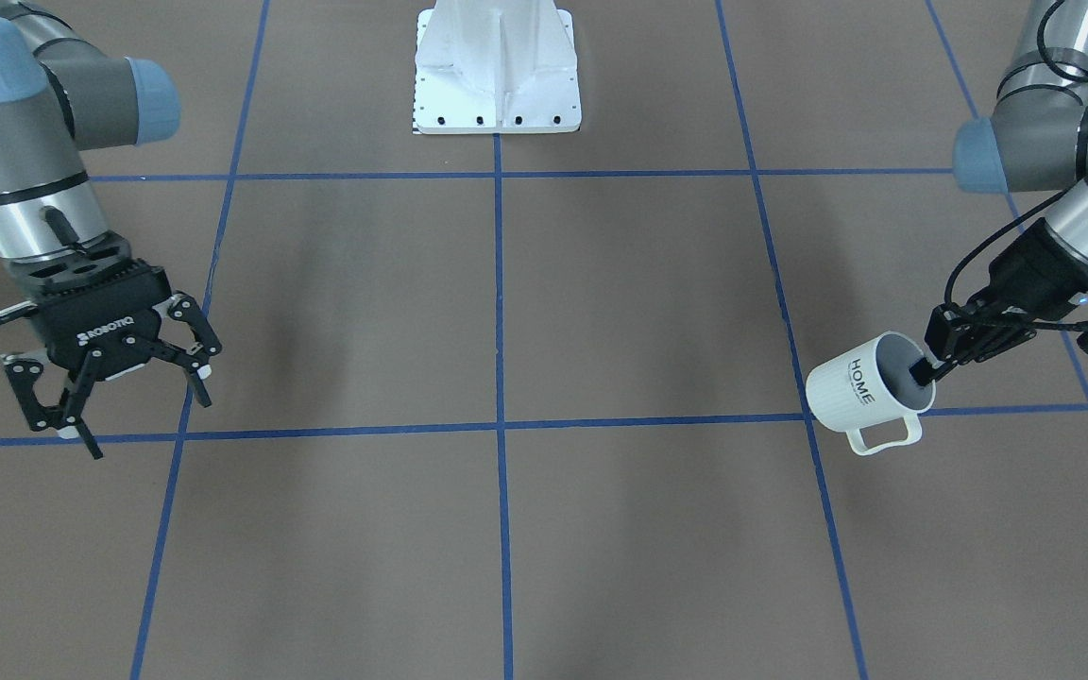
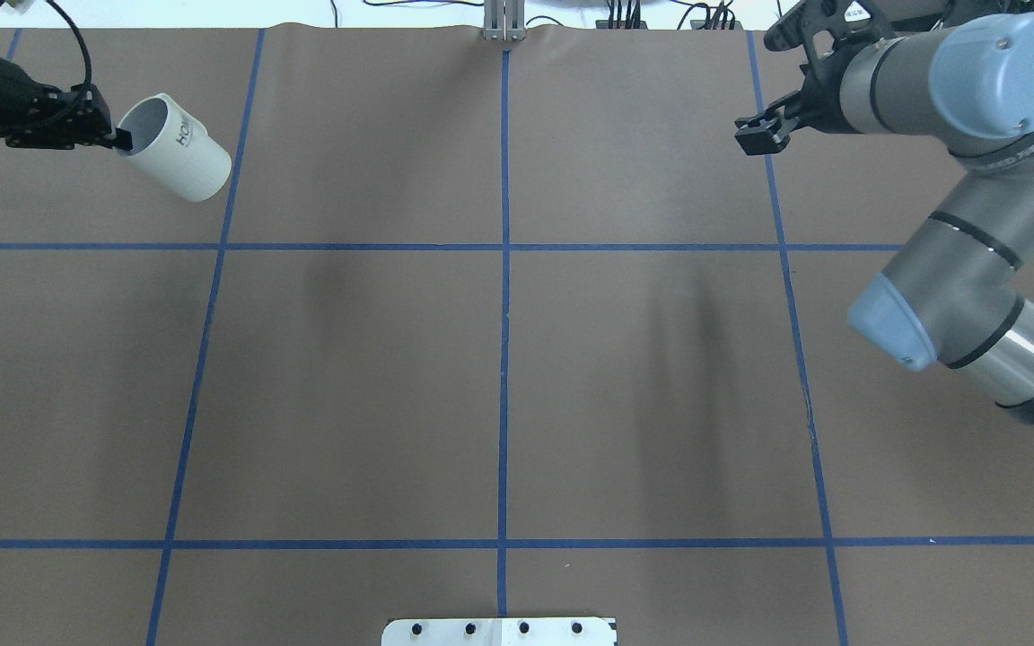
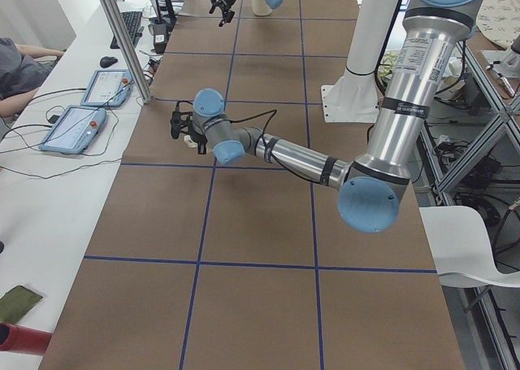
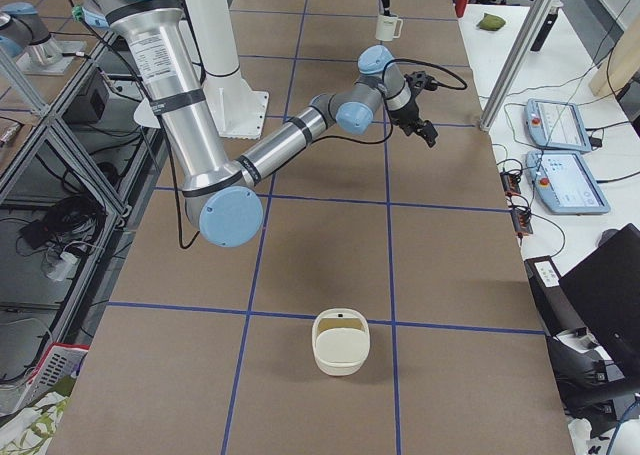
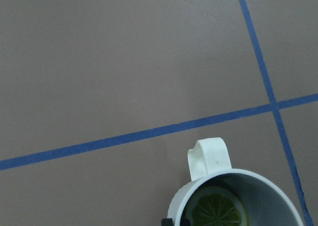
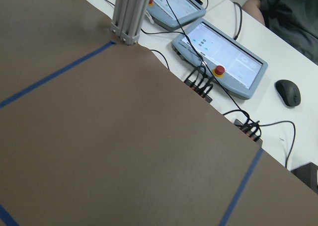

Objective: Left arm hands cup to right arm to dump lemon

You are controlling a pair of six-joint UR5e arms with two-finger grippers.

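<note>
1. White cup [image 1: 870, 392], one I count, hangs tilted at right of the front view, one lemon slice [image 5: 216, 208] inside.
2. Left gripper [image 1: 931, 367] pinches its rim.
3. Right gripper [image 1: 143, 420] gapes at left, empty.

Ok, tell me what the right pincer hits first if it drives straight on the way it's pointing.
Most likely the bare brown table mat: the right pincer, open, points downward at it, and its wrist view shows nothing in between. Exact depth is hard to judge.
</note>
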